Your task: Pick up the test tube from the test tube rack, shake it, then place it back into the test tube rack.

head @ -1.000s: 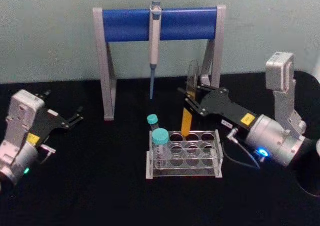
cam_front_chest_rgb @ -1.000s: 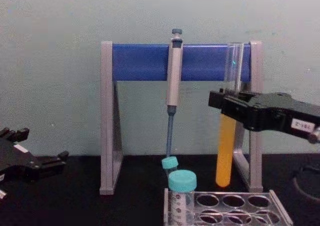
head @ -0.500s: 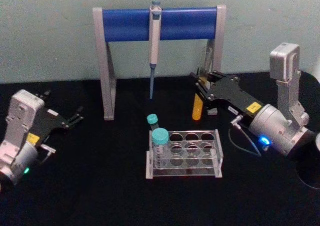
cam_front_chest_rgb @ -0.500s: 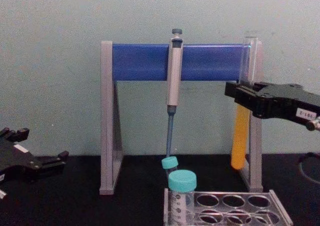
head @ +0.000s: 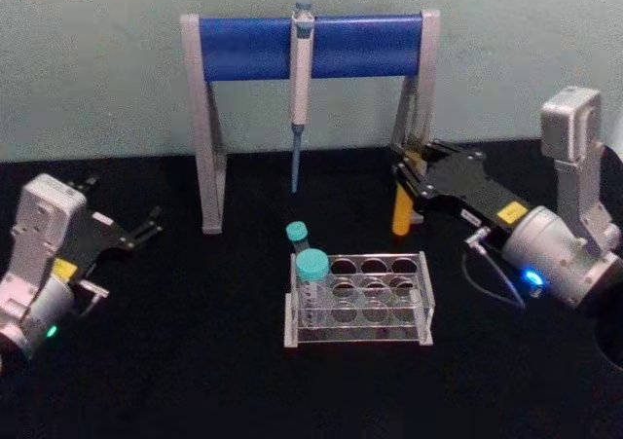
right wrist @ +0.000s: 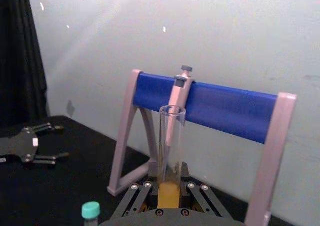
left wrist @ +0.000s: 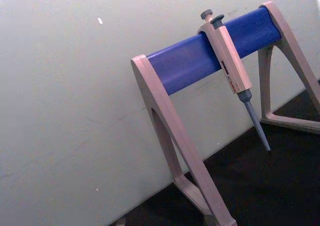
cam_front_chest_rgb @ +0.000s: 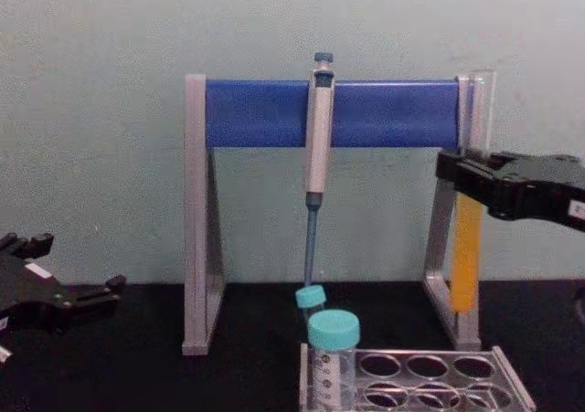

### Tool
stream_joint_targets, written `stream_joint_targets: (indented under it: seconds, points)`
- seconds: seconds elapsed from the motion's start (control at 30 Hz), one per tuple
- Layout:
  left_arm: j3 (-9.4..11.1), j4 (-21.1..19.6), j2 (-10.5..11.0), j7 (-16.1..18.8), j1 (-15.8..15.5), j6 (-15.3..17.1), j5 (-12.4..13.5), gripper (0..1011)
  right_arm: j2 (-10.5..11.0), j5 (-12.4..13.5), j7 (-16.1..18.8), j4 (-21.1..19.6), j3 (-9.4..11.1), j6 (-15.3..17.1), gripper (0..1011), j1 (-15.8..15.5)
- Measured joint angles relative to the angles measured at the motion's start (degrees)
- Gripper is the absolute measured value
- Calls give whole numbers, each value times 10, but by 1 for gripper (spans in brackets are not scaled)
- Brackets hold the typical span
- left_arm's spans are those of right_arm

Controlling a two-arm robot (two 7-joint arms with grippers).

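test tube rack [head: 358,334] sits low in the middle of the head frame with two teal-capped tubes [head: 311,265] at its left end, and at the left edge the left gripper [head: 148,227] is parked, jaws apart. up and to the right of the rack, well apart from it, the right gripper [head: 409,174] has its jaws clamped on the test tube [head: 401,215], which stands upright with orange liquid below them and its clear mouth above. farthest back, the pipette stand [head: 311,45] holds a pipette [head: 301,74], its right leg just behind the tube.
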Motion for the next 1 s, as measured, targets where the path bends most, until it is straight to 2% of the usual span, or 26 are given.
stream_joint_targets:
  seconds: [0.17,0.33,0.57,0.67,0.8,1.0]
  points:
    - [0,0,0,0,0,0,0,1001,17,-2,-3,-26,14,12,227,-22]
    - [0,0,0,0,0,0,0,1001,35,8,6,-54,22,27,227,-44]
    - [0,0,0,0,0,0,0,1001,53,34,40,-76,14,43,227,-57]
    - [0,0,0,0,0,0,0,1001,52,46,55,-74,3,44,227,-52]
    - [0,0,0,0,0,0,0,1001,41,58,71,-56,-18,39,227,-32]
    - [0,0,0,0,0,0,0,1001,19,60,70,-23,-37,21,227,-3]
